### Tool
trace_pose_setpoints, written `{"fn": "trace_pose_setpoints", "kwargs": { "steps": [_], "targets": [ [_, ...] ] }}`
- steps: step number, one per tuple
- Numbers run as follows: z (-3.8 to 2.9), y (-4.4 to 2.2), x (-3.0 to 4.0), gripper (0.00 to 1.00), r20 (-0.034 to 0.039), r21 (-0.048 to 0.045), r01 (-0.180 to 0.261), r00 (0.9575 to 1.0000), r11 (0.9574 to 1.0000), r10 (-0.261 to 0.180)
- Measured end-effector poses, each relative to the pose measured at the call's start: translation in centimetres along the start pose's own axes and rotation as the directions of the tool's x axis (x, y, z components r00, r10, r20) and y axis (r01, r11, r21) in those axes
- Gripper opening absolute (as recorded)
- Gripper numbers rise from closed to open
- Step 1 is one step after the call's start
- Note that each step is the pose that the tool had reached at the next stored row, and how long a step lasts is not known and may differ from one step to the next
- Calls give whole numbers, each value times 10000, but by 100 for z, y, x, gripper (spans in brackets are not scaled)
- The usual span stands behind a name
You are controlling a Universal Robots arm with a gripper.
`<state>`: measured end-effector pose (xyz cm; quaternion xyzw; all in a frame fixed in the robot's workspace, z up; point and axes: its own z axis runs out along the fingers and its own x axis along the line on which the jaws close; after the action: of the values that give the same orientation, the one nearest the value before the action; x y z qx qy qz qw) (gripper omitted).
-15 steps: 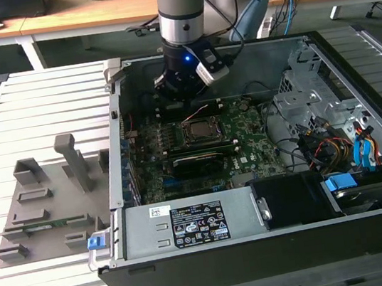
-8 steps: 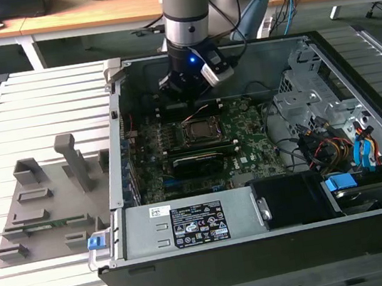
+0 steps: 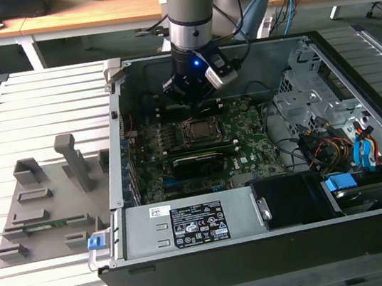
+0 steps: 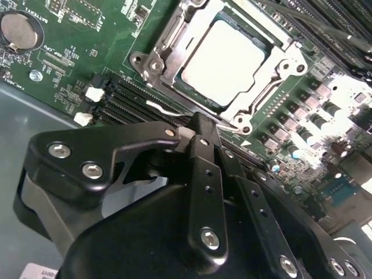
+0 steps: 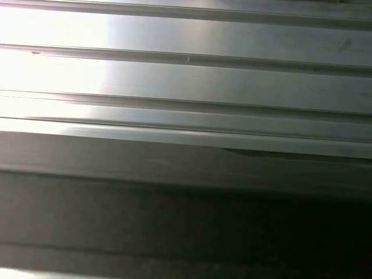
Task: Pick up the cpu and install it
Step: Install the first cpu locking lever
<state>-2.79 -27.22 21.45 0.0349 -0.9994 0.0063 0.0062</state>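
The cpu point(image 4: 226, 58), a flat silvery square, lies seated in the socket frame point(image 4: 157, 61) on the green motherboard point(image 4: 75, 64). In the second wrist view my gripper point(image 4: 199, 125) hangs just off the socket's edge, its black fingers point(image 4: 206, 174) closed together with nothing between them. A thin metal lever point(image 4: 165, 109) runs past the tips. In the exterior view the gripper point(image 3: 195, 101) hovers inside the open computer case point(image 3: 278, 245), just above the socket point(image 3: 200, 131).
A grey fixture tray point(image 3: 49, 207) sits on the slatted table point(image 5: 186, 75) at the exterior view's left. Inside the case are a long dark card point(image 3: 197, 162), a power supply point(image 3: 188, 222), a drive cage point(image 3: 312, 89) and cables point(image 3: 328, 147).
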Motion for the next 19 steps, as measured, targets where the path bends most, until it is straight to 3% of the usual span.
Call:
{"fn": "trace_pose_setpoints", "kwargs": {
  "steps": [9, 15, 19],
  "targets": [
    [52, -7, -113, 11, -2, 9, 9, 10000, 10000, -9],
    [87, -14, -225, 11, -3, 14, 13, 10000, 10000, -13],
    [103, -26, -232, 11, -2, 15, 15, 10000, 10000, -15]
  ]
}}
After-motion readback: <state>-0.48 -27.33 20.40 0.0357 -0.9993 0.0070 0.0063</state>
